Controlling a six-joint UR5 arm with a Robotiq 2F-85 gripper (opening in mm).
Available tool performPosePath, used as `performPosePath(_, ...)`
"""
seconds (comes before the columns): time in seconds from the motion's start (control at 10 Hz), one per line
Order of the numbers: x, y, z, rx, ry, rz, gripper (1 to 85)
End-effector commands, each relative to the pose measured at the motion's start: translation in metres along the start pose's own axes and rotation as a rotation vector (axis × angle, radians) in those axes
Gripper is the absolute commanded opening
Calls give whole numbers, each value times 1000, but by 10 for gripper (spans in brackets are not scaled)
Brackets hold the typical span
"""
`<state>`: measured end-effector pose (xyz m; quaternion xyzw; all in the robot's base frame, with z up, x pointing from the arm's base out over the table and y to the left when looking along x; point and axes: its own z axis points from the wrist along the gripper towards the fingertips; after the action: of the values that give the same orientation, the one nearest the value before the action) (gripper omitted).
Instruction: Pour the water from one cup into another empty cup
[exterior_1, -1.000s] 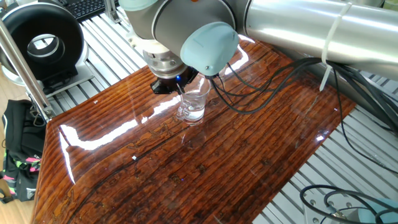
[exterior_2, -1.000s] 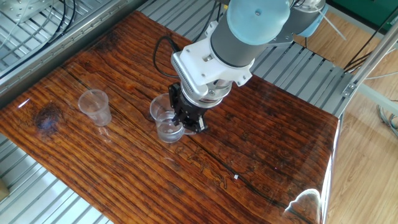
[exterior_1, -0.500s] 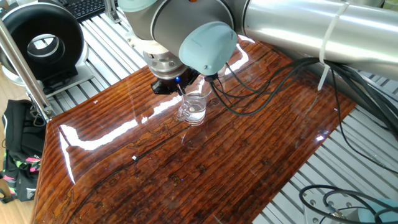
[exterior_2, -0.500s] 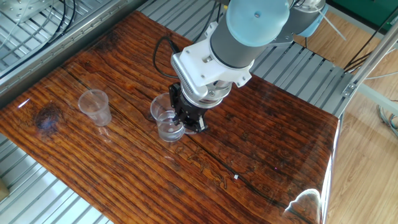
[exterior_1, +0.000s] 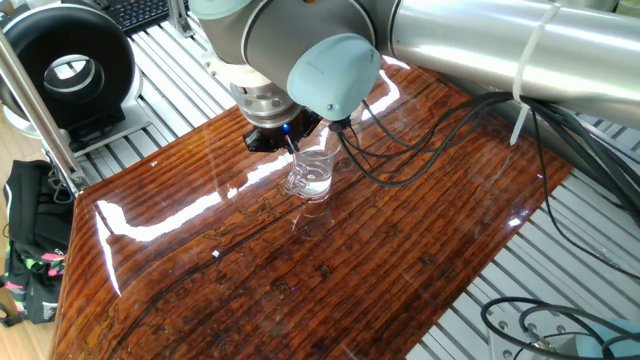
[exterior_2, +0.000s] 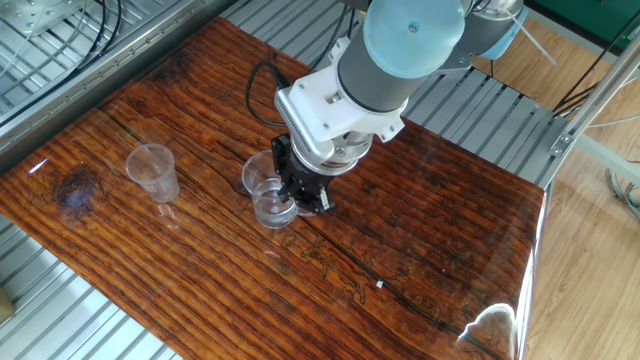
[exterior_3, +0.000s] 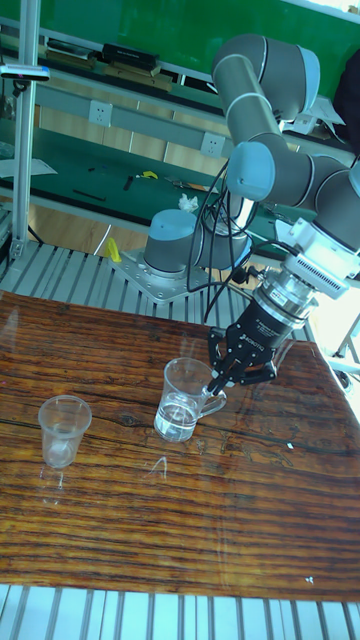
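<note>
The glass mug (exterior_3: 186, 398) with a side handle sits tilted just above the wooden table (exterior_3: 120, 540), a little water (exterior_3: 173, 425) in its bottom. My gripper (exterior_3: 222, 385) is shut on the mug's handle from the right. In the other fixed view the mug (exterior_2: 266, 192) is left of the gripper (exterior_2: 303, 196); in one fixed view the mug (exterior_1: 312, 168) hangs under the wrist. The small tapered cup (exterior_3: 63, 430) stands upright to the left, well apart from the mug, and shows again as the cup (exterior_2: 153, 172). It is hidden in one fixed view.
The arm's base (exterior_3: 190, 250) stands behind the table. Black cables (exterior_1: 450, 130) trail over the table's far side. A black round device (exterior_1: 70, 70) and a black bag (exterior_1: 25, 250) lie off the left edge. Metal slats (exterior_2: 60, 60) surround the table.
The mug has stayed still in the gripper's hold. The small cup has not moved.
</note>
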<state>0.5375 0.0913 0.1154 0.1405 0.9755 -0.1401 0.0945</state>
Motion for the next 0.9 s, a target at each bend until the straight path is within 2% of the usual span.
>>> performPosePath(0.0,-1,8,-1,-33,3,-27,247)
performPosePath(0.2,0,9,0,-41,7,-42,337)
performPosePath(0.6,2,2,-7,-33,7,-60,333)
performPosePath(0.7,6,-3,-10,-23,17,-74,330)
performPosePath(0.8,4,-13,-12,7,9,-104,323)
